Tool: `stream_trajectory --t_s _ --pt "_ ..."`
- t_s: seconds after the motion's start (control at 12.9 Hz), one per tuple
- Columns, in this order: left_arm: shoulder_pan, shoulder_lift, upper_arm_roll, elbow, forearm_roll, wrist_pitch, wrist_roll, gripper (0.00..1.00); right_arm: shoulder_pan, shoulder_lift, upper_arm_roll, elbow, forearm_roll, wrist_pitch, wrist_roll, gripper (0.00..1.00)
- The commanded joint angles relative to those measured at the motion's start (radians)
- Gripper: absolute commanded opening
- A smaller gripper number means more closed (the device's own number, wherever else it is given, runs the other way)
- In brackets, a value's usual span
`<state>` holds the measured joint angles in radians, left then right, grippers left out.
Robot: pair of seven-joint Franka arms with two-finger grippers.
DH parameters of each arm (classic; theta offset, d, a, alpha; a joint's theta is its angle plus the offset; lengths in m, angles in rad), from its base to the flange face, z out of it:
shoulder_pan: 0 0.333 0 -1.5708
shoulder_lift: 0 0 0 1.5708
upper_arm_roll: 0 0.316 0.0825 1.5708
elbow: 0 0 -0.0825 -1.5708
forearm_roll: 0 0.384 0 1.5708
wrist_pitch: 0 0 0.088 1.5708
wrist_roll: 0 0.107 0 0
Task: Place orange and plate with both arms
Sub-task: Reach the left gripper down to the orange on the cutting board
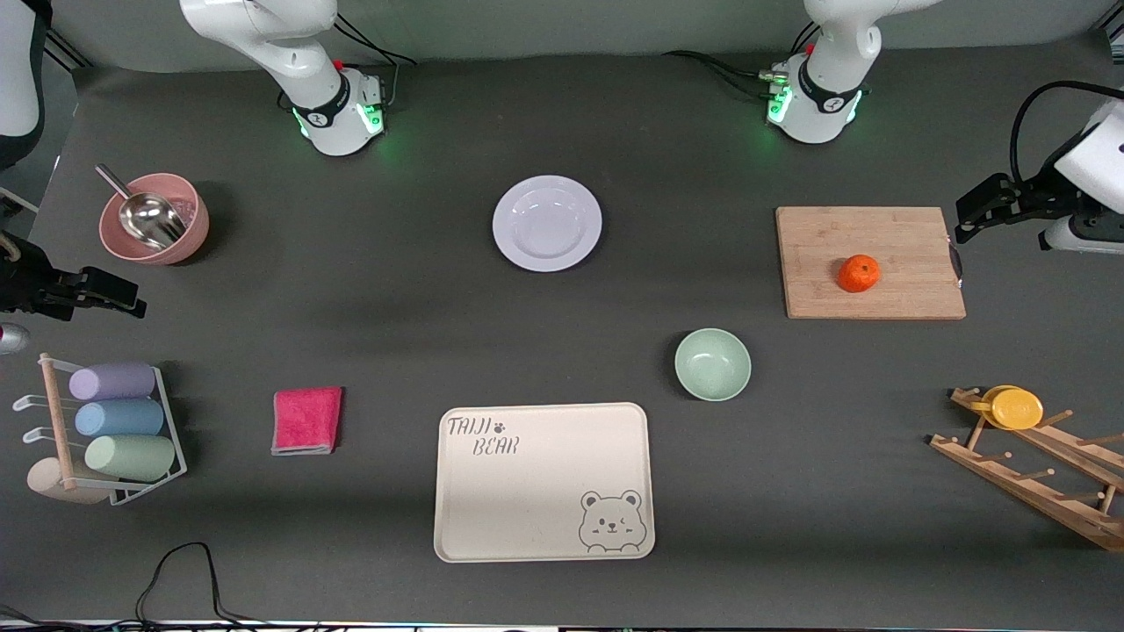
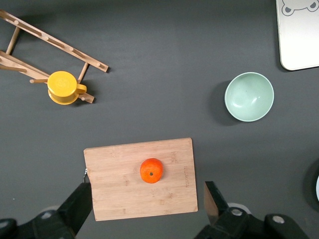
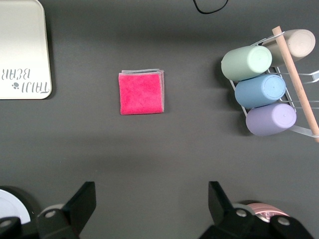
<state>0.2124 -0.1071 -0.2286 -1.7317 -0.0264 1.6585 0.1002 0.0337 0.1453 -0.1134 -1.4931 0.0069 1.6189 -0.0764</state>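
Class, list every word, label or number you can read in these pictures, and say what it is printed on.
"TAIJI BEAR": on the tray, beside a paw print, with a bear face drawn in another corner.
Small marks on the arm bases: too small to read.
No other text on anything else.

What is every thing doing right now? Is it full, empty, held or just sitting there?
Orange: loose on the cutting board.
Plate: empty, on the table.
Green bowl: empty, upright.
Pink bowl: holds a metal scoop.
Tray: empty, flat.
Pink cloth: folded.
Three cups: lying in their rack.
Left gripper: open, holding nothing.
Right gripper: open, holding nothing.
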Motion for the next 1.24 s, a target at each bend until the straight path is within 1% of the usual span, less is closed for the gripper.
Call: stream_trajectory --t_s 0.0,0.31,0.39,0.46,0.62,0.77,1.0,1.16 --pt "0.001 -0.003 0.0 0.012 -0.015 -0.02 0.007 1.0 0.011 -0.006 -0.003 0.004 -0.027 -0.02 0.021 1.0" --pt "0.004 0.007 0.002 0.008 -0.024 -0.006 0.009 1.0 0.011 -0.004 -0.003 0.004 -0.027 -0.019 0.023 1.0" --pt "0.01 0.035 0.003 0.003 -0.023 -0.006 0.01 1.0 0.011 -0.004 -0.003 0.004 -0.025 -0.02 0.021 1.0" --pt "0.016 0.046 0.003 -0.021 -0.02 0.003 0.015 1.0 0.011 -0.003 -0.003 0.005 -0.027 -0.02 0.023 1.0" --pt "0.036 0.04 0.003 -0.156 -0.018 0.137 0.015 1.0 0.011 -0.003 -0.003 0.004 -0.025 -0.019 0.021 1.0" --pt "0.038 0.04 0.003 -0.265 -0.009 0.214 0.015 1.0 0.011 -0.001 -0.003 0.004 -0.027 -0.019 0.023 1.0" --pt "0.05 0.014 0.003 -0.467 -0.009 0.39 0.015 1.0 0.011 -0.001 -0.003 0.002 -0.025 -0.019 0.023 1.0" --pt "0.05 0.015 0.003 -0.607 -0.007 0.577 0.015 1.0 0.011 -0.001 -0.003 0.001 -0.025 -0.019 0.023 1.0"
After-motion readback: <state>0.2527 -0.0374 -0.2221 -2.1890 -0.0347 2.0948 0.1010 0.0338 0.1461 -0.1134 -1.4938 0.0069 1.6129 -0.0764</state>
